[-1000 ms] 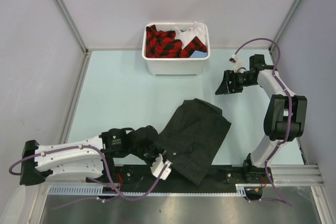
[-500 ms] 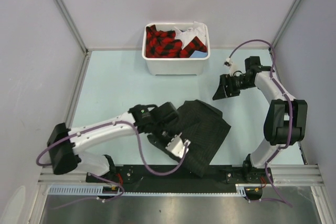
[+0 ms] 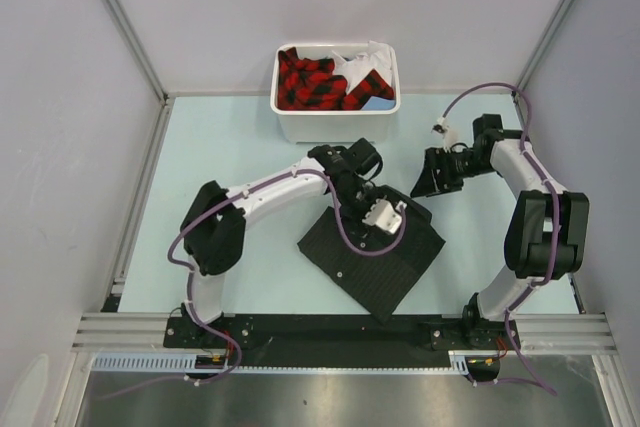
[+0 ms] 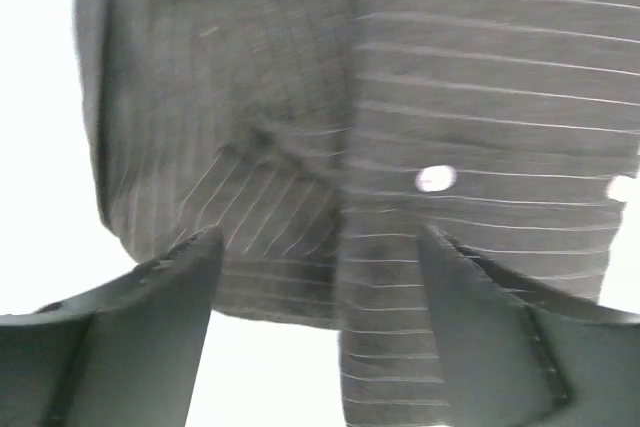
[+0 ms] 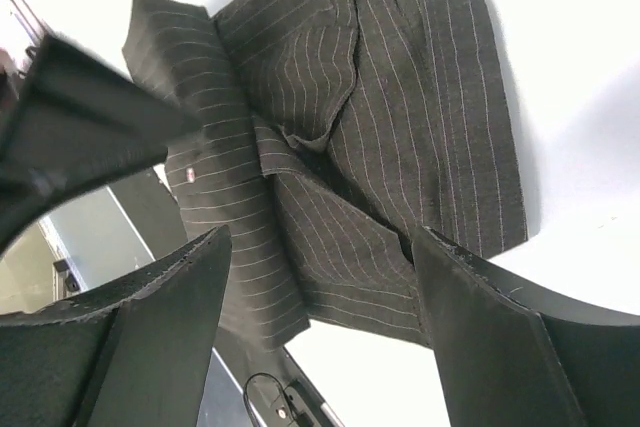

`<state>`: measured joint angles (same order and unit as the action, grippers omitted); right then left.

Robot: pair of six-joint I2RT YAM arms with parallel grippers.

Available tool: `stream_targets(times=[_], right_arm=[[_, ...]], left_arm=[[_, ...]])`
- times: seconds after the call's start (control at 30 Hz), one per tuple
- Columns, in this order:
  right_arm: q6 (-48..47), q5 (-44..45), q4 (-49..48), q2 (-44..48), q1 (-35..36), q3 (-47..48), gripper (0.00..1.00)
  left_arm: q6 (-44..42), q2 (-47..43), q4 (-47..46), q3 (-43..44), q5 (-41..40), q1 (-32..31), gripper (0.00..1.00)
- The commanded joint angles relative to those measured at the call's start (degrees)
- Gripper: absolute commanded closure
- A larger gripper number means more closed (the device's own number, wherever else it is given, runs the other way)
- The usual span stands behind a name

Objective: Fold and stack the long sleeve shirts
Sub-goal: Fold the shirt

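Item under inspection: one pinstriped charcoal shirt [image 3: 370,272]. It lies on the table [image 3: 230,177] right of centre, folded into a rough rectangle set diagonally, with one corner reaching toward the table's near edge. The left gripper [image 4: 320,237] hangs over the shirt's far part, fingers spread with nothing between them and the cloth visible in the gap. The right gripper [image 5: 320,237] is just off the shirt's far-right corner, likewise spread and empty. The fabric is judged light, limp and without stiffness. It is not fragile, but its layers are likely to slide apart or unfold if only the top ply is lifted. Recommended hold: pinch a folded edge or corner through all layers, one gripper at each end of the same edge, keeping clear of the bulky collar and button placket. Container: a white bin [image 3: 335,129] stands mid-way along the table's far edge. It is filled to the rim with red-and-black plaid cloth [image 3: 308,82], a white fabric [image 3: 362,57] and a patch of light blue [image 3: 378,105]. Whether these are further shirts cannot be told.
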<state>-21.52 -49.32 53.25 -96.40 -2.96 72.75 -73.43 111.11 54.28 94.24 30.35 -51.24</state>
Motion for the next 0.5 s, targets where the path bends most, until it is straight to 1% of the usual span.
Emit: stream_targets(times=[0.0, 0.07, 0.1, 0.17, 0.2, 0.23, 0.27, 0.3, 0.33, 0.37, 0.4, 0.47], right_arm=[[-0.5, 1.5, 0.0, 1.0, 0.2, -0.9, 0.22], [1.0, 3.6, -0.7, 1.0, 0.3, -1.8, 0.22], [1.0, 5.0, -1.2, 0.9, 0.7, -2.3, 0.21], [2.2, 8.4, -2.8, 0.9, 1.8, -3.5, 0.19], [3.0, 12.0, -5.4, 0.6, 2.7, -4.8, 0.19], [3.9, 13.1, -6.8, 0.3, 2.8, -5.5, 0.19], [6.0, 14.3, -8.4, 0.1, 2.8, -6.1, 0.2], [7.2, 17.8, -11.2, -0.8, 4.3, -6.7, 0.23], [7.5, 18.6, -11.9, -1.5, 4.5, -6.6, 0.26], [8.1, 20.5, -12.0, -2.5, 4.9, -6.2, 0.28], [8.2, 21.2, -11.9, -3.3, 5.4, -5.7, 0.3], [7.7, 22.6, -11.9, -5.2, 6.2, -5.7, 0.33]], left_arm=[[8.1, -2.3, -6.4, 4.4, 6.3, 4.6, 0.01], [11.6, -3.4, -6.6, 3.8, 8.5, 6.6, 0.01], [15.6, -4.0, -6.6, 2.7, 9.1, 8.7, 0.01], [20.0, -3.9, -6.6, 1.4, 9.5, 10.8, 0.01], [25.4, -3.4, -7.4, 0.2, 9.8, 13.0, 0.02], [28.7, -3.3, -8.3, -0.5, 10.4, 14.2, 0.03], [32.6, -3.0, -10.0, -1.4, 11.5, 16.9, 0.06], [40.4, -2.8, -14.0, -3.6, 11.5, 18.2, 0.08], [44.3, -2.4, -16.4, -4.8, 11.1, 19.2, 0.1], [48.1, -2.1, -18.9, -7.2, 10.3, 21.3, 0.16], [54.4, -1.9, -23.7, -8.0, 10.2, 22.1, 0.18], [59.3, 0.2, -27.5, -9.2, 9.9, 23.9, 0.24]])
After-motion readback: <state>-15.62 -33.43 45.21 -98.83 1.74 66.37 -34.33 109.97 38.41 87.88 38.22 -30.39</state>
